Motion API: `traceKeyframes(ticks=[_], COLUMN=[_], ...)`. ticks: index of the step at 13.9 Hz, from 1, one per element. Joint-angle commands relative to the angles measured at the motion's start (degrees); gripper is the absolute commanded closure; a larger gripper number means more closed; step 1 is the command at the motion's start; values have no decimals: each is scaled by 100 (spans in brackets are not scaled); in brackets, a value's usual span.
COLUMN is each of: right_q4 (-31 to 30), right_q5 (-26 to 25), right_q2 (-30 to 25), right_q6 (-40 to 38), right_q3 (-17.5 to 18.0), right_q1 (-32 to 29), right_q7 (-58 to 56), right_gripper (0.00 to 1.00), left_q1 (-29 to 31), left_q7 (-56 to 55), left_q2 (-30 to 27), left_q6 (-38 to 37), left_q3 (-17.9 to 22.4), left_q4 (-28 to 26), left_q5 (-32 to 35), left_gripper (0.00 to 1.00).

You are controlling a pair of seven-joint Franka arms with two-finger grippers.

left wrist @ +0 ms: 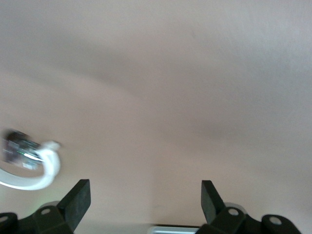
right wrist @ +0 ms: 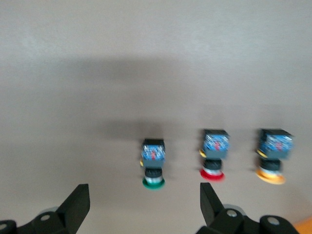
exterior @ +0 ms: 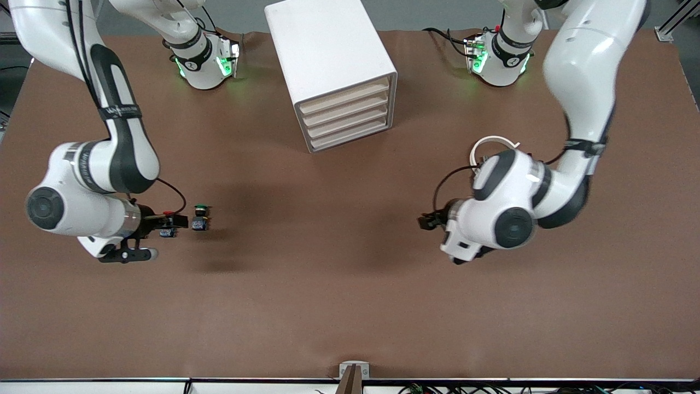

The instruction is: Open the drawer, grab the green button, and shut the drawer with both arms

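Observation:
The white cabinet stands at the table's back middle with all four drawers pushed in. The drawer is the lowest one, its cream front flush. The green-capped button lies on its side on the table toward the right arm's end, cap pointing away from the front camera. My right gripper hangs open well above the table beside it, holding nothing. My left gripper is open over bare table toward the left arm's end.
A red-capped button and a yellow-capped button lie in a row beside the green one; in the front view my right hand covers most of them. Brown table stretches wide toward the front camera. A white curved hook lies on the table by the left arm.

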Motion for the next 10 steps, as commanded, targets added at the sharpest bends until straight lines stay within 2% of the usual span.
traceKeyframes(ticks=[1,4,6,8,10], right_q4=[333,632,904,1246,1642], right_q5=[-171,-171,-180,-188,-520], right_q2=[-423,-872,-1031,-1111,-1111], right_q6=[-824,-1527,-1993,-2319,-2671], right_q3=[-86,-253,-341,-376,-359], right_q1=[-64,-64,-64,-55,-46], right_q7=[21,13,13,13,13], right_gripper=[0,0,0,0,0], left_q1=[580,1301,1417,841,374], left_q7=[1054,2329,3190,3780,4168], left_q2=[-479,-953,-1453,-2006,-2595], left_q6=[-336,-768,-821,-856,-813], left_q3=[-21,-39,126,1089,1847], left_q4=[-260,-391,-690,-1049,-1567], left_q5=[107,99,46,-33,-182], left_gripper=[0,0,0,0,0])
